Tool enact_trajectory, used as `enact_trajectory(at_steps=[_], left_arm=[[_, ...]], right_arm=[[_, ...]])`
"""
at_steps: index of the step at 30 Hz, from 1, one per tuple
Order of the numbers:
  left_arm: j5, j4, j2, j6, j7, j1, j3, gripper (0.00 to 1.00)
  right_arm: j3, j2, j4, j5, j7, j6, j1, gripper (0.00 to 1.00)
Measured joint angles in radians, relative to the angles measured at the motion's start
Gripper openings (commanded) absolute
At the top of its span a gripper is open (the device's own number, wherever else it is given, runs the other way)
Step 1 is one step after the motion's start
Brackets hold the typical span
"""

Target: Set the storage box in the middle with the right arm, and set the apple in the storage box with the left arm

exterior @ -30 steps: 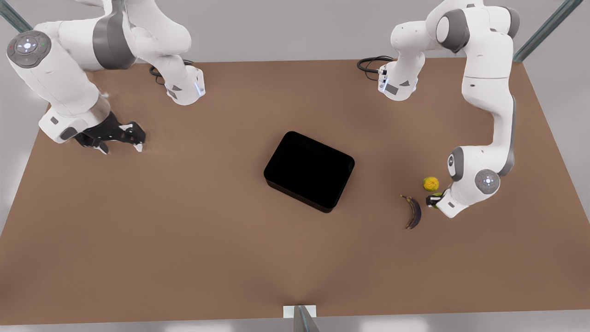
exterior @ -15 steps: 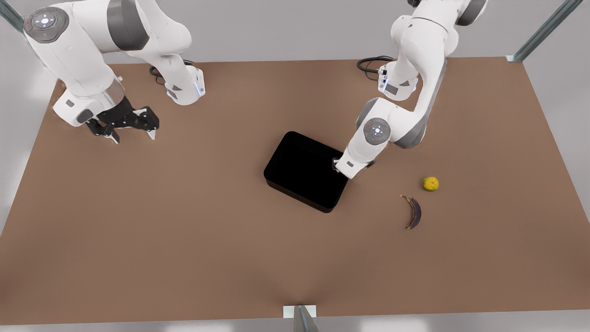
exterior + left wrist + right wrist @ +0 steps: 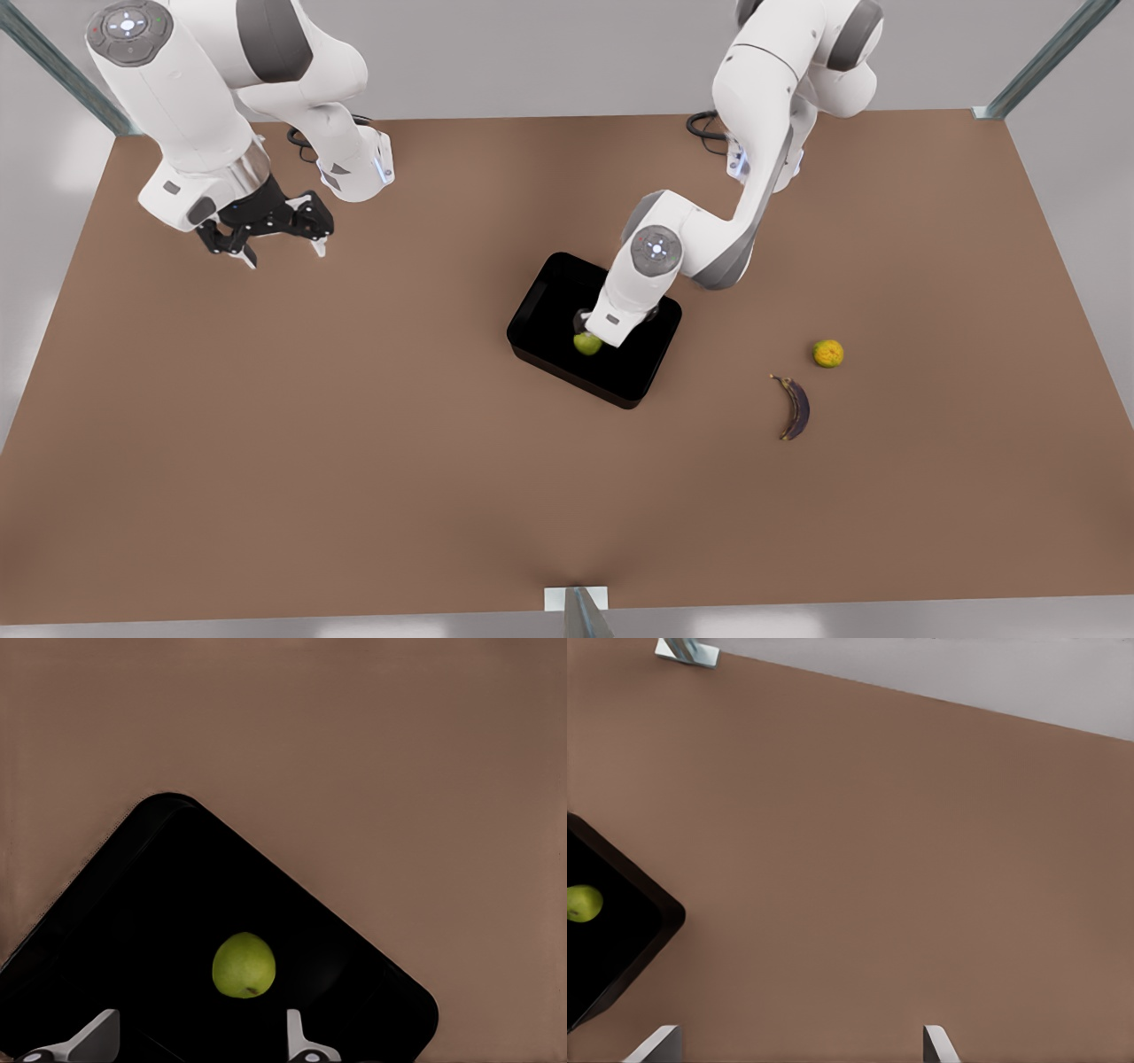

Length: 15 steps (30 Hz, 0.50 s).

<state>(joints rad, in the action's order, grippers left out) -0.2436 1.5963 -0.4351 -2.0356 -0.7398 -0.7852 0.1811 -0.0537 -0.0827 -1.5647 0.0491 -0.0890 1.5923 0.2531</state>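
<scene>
Small round green apple (image 3: 244, 965) lies inside matte black shallow storage box (image 3: 549, 292), mid-counter (image 3: 354, 425). Left gripper (image 3: 199, 1036) hovers above it, jaws spread, empty. Advice: lift straight up, clear the rim. Right gripper (image 3: 270, 235) waits apart, jaws wide, empty.

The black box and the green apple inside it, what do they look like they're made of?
The storage box looks like matte black plastic: uniformly dark, rounded corners, only a faint sheen along its rim. The apple has smooth, slightly glossy yellow-green skin with soft shading, like real or wax fruit; which one cannot be told.
</scene>
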Motion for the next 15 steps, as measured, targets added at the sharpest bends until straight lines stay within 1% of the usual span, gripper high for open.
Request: enact_trajectory(at_steps=[1,4,6,8,9,12,13,15], left_arm=[[0.004,0.003,0.02,0.022,0.017,0.023,0.0,1.0],[0.037,0.008,0.137,0.168,0.129,0.191,-0.004,1.0],[0.077,0.007,0.207,0.26,0.316,0.341,-0.006,1.0],[0.116,0.005,0.276,0.346,0.442,0.443,-0.011,1.0],[0.14,0.001,0.31,0.384,0.505,0.527,-0.044,1.0],[0.195,-0.069,0.346,0.489,0.635,0.724,-0.055,1.0],[0.207,-0.1,0.342,0.53,0.654,0.752,-0.053,1.0],[0.221,-0.121,0.335,0.564,0.655,0.717,-0.055,1.0]], right_arm=[[0.0,0.0,0.0,0.0,0.0,0.0,0.004,1.0],[0.0,0.0,0.0,0.0,0.0,0.0,-0.012,1.0],[0.0,0.0,0.0,0.0,0.0,0.0,-0.004,1.0],[0.0,0.0,0.0,0.0,0.0,0.0,0.0,1.0],[0.0,0.001,0.0,0.0,0.002,0.0,-0.004,1.0],[0.003,-0.002,0.003,-0.003,0.002,-0.001,-0.043,1.0],[0.009,-0.007,0.003,-0.003,0.002,-0.002,-0.05,1.0],[0.012,-0.009,0.002,-0.003,0.003,-0.002,-0.039,1.0]])
